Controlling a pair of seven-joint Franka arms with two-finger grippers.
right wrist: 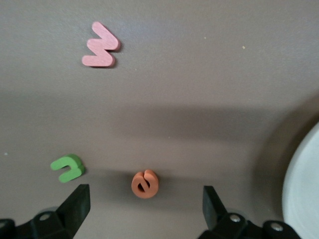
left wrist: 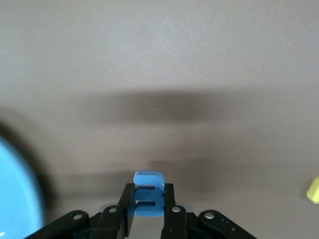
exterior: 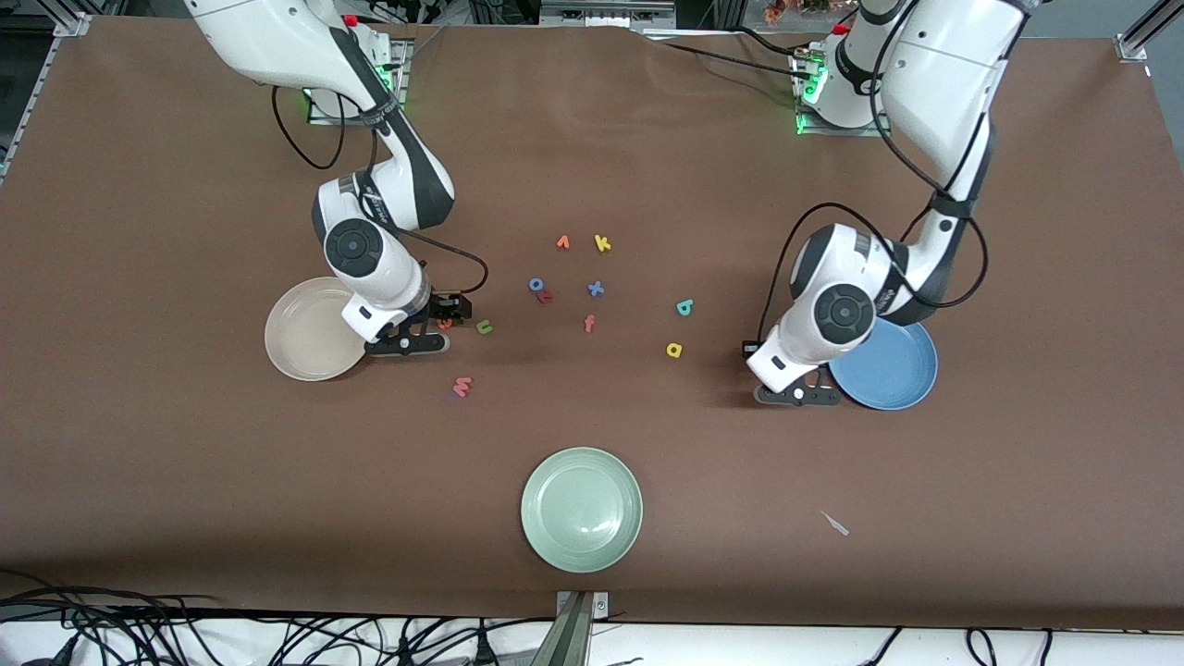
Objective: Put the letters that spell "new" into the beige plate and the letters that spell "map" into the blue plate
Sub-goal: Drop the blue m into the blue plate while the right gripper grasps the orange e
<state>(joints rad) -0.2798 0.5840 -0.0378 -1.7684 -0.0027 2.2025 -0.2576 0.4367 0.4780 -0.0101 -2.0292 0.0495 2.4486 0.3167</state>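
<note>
Blue "m" [left wrist: 148,194] is pinched in the left tool [left wrist: 148,209], low over the counter [exterior: 647,139] just beside the blue plate [exterior: 893,370], which lies toward that arm's own end. Orange "e" [right wrist: 144,183] lies flat between the wide-spread fingers of the right tool [right wrist: 144,206], the beige plate [exterior: 305,333] close beside it

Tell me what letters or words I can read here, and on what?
No printed words, only foam letters on the table.
"w": pink letter.
"n": green letter.
"e": orange letter, between the open fingers of the right gripper.
"k": yellow letter.
"x": blue letter.
"f": red letter.
Blue piece in the left gripper: a sideways "m".
Others: too small.
</note>
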